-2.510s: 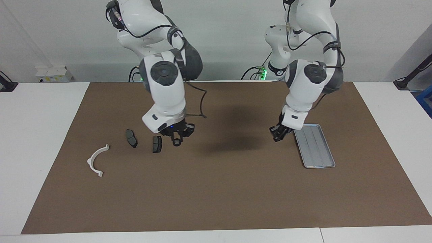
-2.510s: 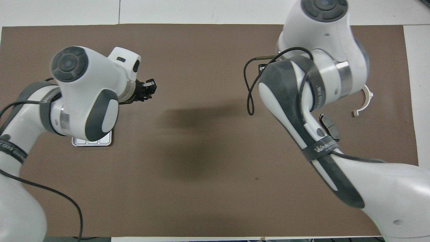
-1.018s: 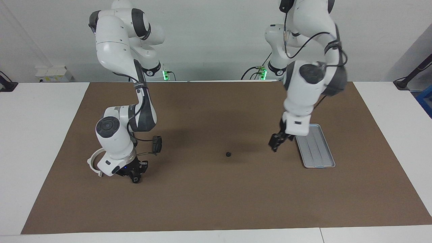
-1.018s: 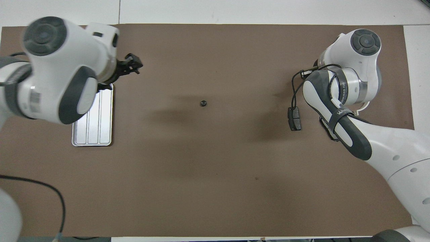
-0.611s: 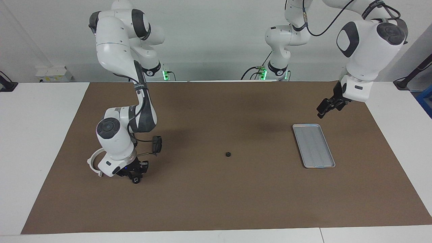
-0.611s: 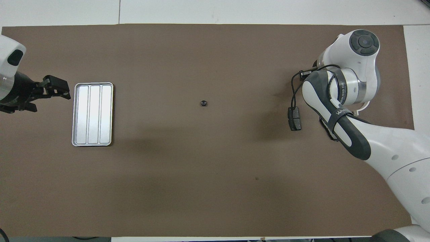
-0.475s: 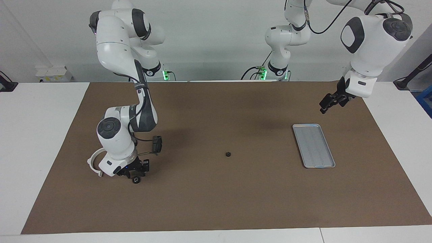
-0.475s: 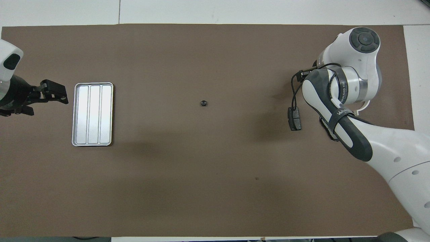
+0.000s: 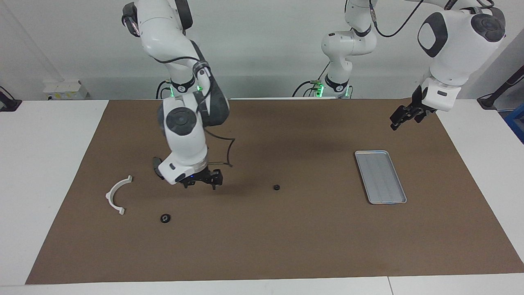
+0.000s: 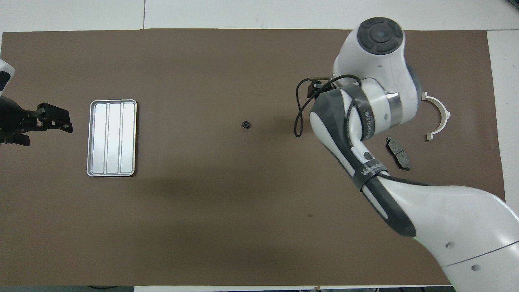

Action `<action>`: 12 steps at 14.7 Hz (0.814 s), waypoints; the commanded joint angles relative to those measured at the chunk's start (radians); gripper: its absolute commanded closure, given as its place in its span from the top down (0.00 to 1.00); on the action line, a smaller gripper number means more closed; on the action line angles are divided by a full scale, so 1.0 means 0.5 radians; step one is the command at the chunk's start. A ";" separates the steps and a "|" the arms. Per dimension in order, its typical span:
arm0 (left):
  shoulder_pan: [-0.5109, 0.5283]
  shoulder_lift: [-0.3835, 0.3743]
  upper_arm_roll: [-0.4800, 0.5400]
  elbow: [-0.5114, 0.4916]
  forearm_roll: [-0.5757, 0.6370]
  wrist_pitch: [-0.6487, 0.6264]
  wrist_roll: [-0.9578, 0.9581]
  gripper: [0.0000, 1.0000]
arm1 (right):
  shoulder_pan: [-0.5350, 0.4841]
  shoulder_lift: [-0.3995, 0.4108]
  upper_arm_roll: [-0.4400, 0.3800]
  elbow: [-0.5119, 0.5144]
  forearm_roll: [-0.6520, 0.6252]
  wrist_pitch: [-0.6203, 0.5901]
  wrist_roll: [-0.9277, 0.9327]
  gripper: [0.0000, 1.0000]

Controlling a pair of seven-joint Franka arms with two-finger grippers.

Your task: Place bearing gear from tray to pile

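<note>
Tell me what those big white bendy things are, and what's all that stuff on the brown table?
They are two robot arms, each ending in a black pincher hand. One picture looks at them from across the table, the other looks down from above them.

The right gripper hangs open just above the brown mat. The left gripper waits open in the air at the left arm's end. Neither holds anything.

On the mat lie a silver tray with nothing in it, a white curved bracket, a dark brake pad, one small black gear close to the bracket, and another small gear alone in the middle.
</note>
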State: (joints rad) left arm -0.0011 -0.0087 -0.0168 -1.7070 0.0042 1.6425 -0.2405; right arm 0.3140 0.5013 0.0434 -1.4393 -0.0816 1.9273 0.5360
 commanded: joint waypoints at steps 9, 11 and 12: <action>-0.059 -0.093 -0.018 -0.142 -0.027 0.013 0.107 1.00 | 0.485 0.571 0.005 0.568 -0.027 0.027 0.971 1.00; -0.056 -0.096 -0.015 -0.139 -0.027 0.013 0.104 1.00 | 0.522 0.651 0.002 0.651 -0.027 0.020 1.002 1.00; -0.056 -0.096 -0.018 -0.139 -0.027 0.013 0.104 1.00 | 0.525 0.688 0.002 0.691 -0.027 0.026 1.008 1.00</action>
State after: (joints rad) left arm -0.0223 -0.0253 -0.0351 -1.7489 0.0030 1.6425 -0.2036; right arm 0.5686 0.7778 0.0444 -1.1934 -0.0825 1.9610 1.0121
